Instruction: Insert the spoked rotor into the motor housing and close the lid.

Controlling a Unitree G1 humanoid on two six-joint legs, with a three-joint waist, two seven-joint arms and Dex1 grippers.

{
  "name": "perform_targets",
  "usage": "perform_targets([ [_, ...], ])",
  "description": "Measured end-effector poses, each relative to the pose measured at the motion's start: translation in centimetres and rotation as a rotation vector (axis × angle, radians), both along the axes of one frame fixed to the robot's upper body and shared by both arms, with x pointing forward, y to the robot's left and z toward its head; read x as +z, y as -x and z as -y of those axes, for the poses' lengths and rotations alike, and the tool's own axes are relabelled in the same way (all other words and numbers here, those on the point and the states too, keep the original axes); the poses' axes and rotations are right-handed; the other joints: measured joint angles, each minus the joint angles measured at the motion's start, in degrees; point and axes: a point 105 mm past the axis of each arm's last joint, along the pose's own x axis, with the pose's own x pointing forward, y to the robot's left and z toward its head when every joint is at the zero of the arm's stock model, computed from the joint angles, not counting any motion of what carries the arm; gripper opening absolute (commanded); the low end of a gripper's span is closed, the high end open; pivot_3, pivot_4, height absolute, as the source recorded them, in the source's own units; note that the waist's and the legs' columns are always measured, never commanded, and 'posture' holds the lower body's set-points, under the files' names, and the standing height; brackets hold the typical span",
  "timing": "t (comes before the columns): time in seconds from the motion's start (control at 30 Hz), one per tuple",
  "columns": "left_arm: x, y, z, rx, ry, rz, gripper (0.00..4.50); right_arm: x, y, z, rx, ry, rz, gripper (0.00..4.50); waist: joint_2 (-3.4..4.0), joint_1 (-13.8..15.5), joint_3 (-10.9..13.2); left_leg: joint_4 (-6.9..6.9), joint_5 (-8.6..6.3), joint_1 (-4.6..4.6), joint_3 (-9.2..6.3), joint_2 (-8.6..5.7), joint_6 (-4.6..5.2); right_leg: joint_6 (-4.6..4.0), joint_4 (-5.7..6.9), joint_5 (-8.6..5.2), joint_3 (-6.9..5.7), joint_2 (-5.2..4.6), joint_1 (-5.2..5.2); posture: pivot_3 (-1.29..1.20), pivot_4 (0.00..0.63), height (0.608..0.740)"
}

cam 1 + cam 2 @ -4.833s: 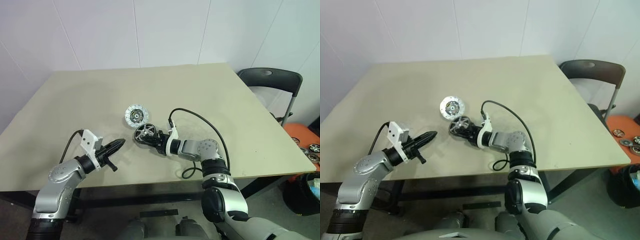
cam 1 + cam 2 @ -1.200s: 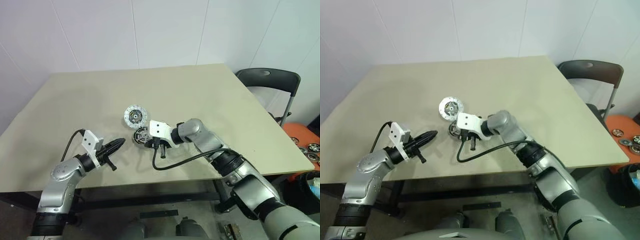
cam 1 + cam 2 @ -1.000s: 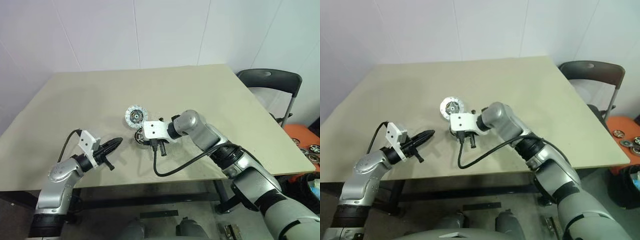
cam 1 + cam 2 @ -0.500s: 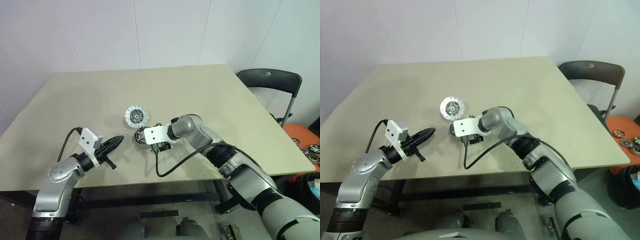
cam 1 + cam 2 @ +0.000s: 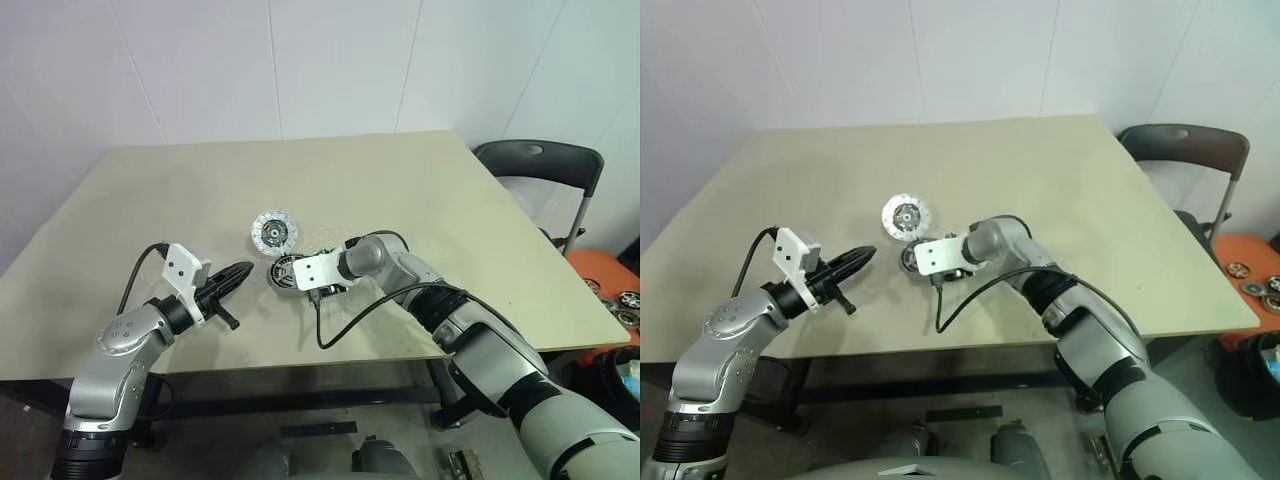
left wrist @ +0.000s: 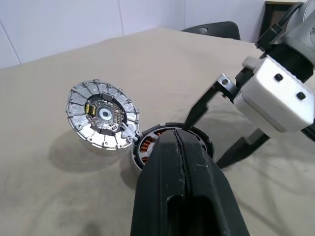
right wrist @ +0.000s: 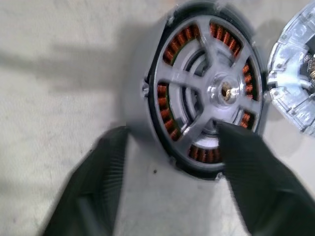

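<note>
While my right hand (image 7: 170,206) stands with its two black fingers spread, one finger tip lies over the spoked rotor (image 7: 212,93) and the other is on the tabletop (image 5: 400,190) just outside the motor housing (image 7: 147,78). I see the rotor seated inside the housing, copper windings showing between its spokes. I find the lid (image 5: 272,231) tilted up, touching the housing's far edge. My left hand (image 5: 243,271) is closed on nothing, hovering level, pointing toward the housing from the left, near but apart from it.
</note>
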Motion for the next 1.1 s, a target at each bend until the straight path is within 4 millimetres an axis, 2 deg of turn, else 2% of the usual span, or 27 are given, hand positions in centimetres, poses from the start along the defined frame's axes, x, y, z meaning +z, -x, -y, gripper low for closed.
perform_targets([
  [0.1,0.2,0.0,0.1,-0.003,0.000,0.005,0.00,0.3,-0.3,0.3,-0.003,0.008,0.015,1.26,-0.02,-0.2,0.0,0.00,0.00,0.16,0.00,0.05,0.00,-0.07,0.03,0.01,0.00,-0.01,0.07,0.00,0.000,0.740],
  [0.17,0.2,0.0,0.1,-0.005,-0.001,0.008,0.00,0.3,-0.5,0.9,-0.020,0.022,0.018,0.91,-0.02,-0.2,0.0,0.00,-0.01,0.23,-0.01,0.06,-0.01,-0.06,0.04,-0.01,-0.02,-0.01,0.12,0.00,0.000,0.740],
  [0.57,-1.1,0.1,-0.6,0.003,0.006,-0.005,0.00,1.3,1.3,0.3,-0.043,-0.059,-0.103,0.91,-0.06,-0.1,0.0,-0.16,-0.22,-0.12,0.03,0.07,-0.22,0.15,-0.07,0.11,0.00,-0.04,-0.28,0.00,0.000,0.740],
  [0.87,-1.9,0.2,-1.0,0.006,-0.005,-0.021,0.00,1.4,3.6,0.0,-0.007,-0.063,-0.146,0.91,-0.10,-0.2,-0.1,-0.16,-0.29,-0.09,0.05,0.09,-0.23,0.17,-0.11,0.08,0.00,-0.04,-0.25,0.00,0.000,0.740],
  [1.1,-1.9,0.1,-1.1,0.009,-0.009,-0.022,0.00,1.3,4.0,-0.3,-0.016,-0.072,-0.161,0.91,-0.14,-0.3,-0.1,-0.16,-0.29,-0.05,0.06,0.14,-0.23,0.16,-0.09,0.09,-0.01,-0.01,-0.24,0.00,0.000,0.740],
])
